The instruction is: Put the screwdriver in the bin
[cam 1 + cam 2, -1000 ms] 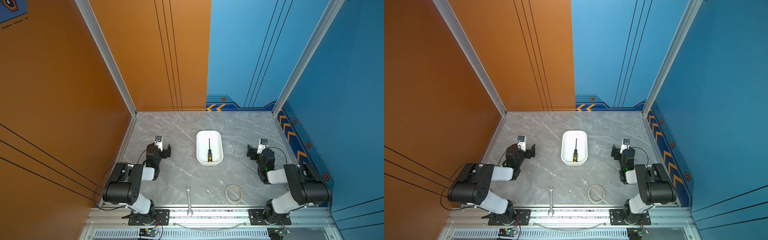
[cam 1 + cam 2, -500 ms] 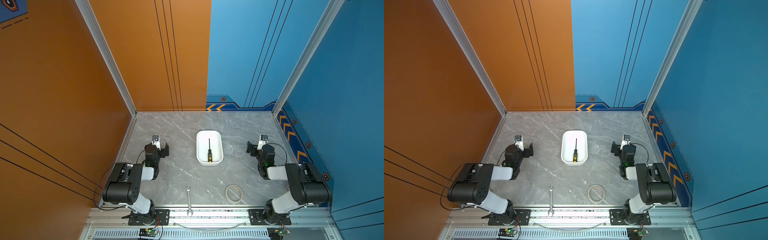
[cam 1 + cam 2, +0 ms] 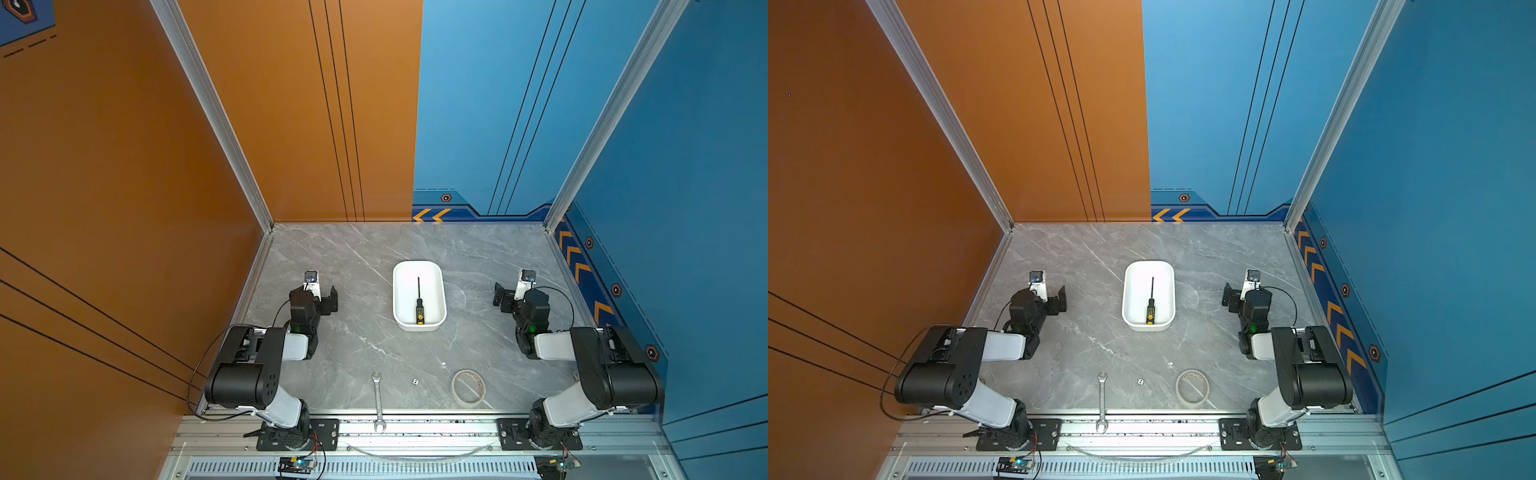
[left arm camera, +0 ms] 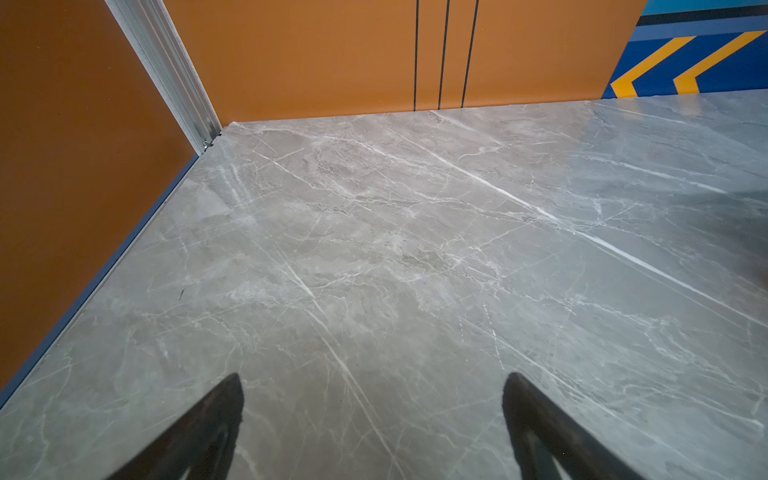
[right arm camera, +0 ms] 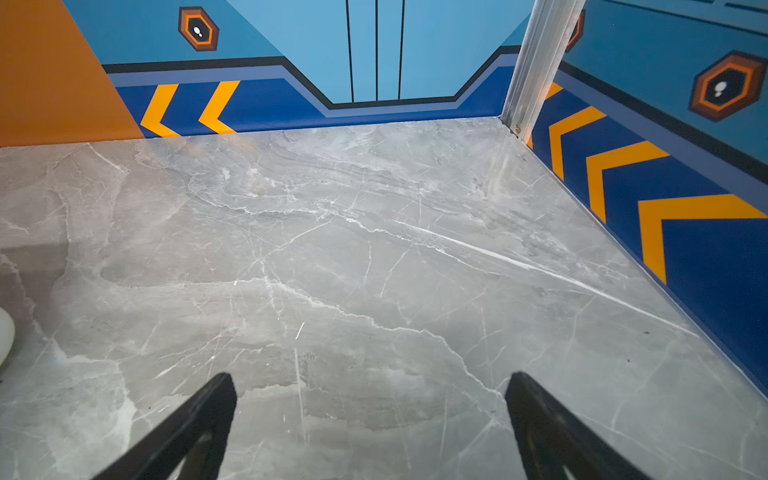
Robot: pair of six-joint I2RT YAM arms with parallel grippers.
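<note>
1. Screwdriver (image 3: 419, 301) lies flat in the white bin (image 3: 434, 286), its long axis along the bin's length. The shaft tip points to the back wall and the yellow butt to the arm bases.
2. Count: one screwdriver, one bin, one wrench (image 3: 378, 401), one tape roll (image 3: 468, 387), one small die (image 3: 415, 381).
3. Bin holds the screwdriver alone; the other three lie near the tabletop (image 3: 353, 257) front edge.
4. Empty, jaws spread wide: left end effector (image 4: 374, 382), right end effector (image 5: 372, 380), flanking the bin.

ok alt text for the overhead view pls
A slim black, yellow-ended screwdriver lies inside a white rounded plastic bin on a grey marble table. The black left gripper and right gripper sit open and empty either side; a silver wrench, white die and tape roll ring lie near the front edge.
</note>
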